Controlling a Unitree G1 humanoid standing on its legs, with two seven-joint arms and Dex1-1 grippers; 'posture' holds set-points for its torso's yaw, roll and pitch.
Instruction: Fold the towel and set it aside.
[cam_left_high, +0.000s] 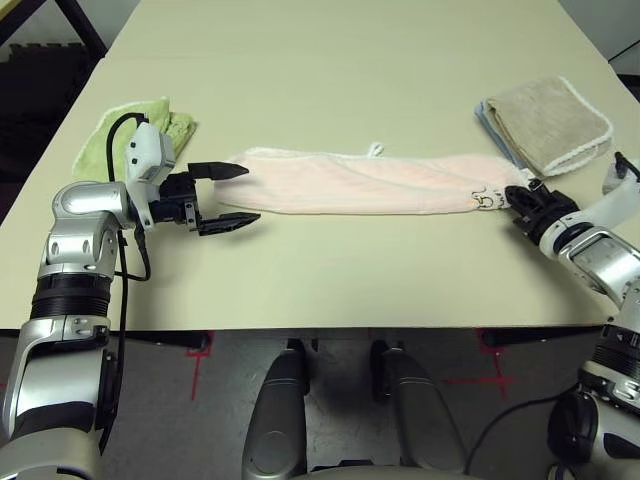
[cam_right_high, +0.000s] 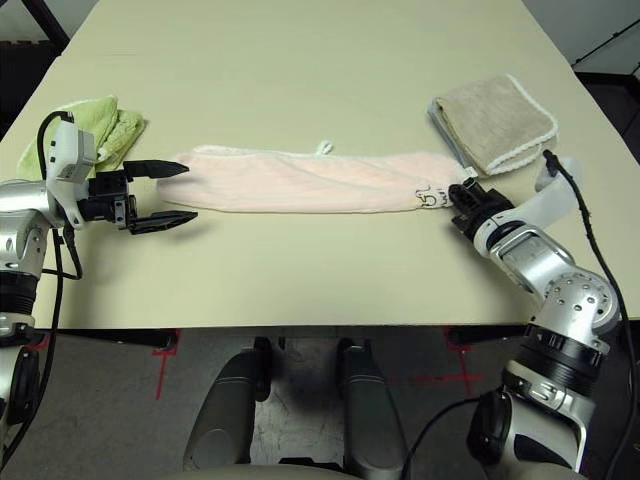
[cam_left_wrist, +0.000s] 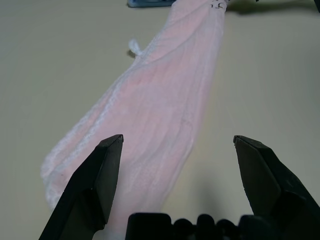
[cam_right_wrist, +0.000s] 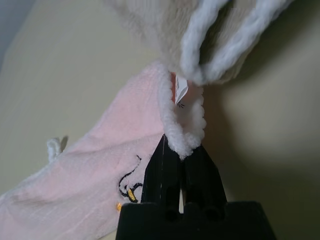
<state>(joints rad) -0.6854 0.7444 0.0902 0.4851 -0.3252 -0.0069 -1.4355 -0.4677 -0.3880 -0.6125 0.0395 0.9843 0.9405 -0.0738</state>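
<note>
The towel (cam_left_high: 370, 183), pale pink with white scalloped trim, lies as a long narrow strip across the middle of the table. Its dark embroidered mark (cam_right_wrist: 129, 187) and white tag (cam_right_wrist: 181, 90) are at the right end. There my right gripper (cam_left_high: 518, 203) is shut on the towel's trimmed corner, its fingertips (cam_right_wrist: 172, 150) pinching the white edging. My left gripper (cam_left_high: 235, 195) is open wide at the towel's left end. The cloth's end lies on the table between its two fingers (cam_left_wrist: 107, 155), untouched.
A crumpled light green towel (cam_left_high: 140, 130) lies at the left, behind my left gripper. A folded beige towel (cam_left_high: 550, 125) with white edging sits at the right, close behind my right gripper. The table's front edge (cam_left_high: 330, 328) runs near both arms.
</note>
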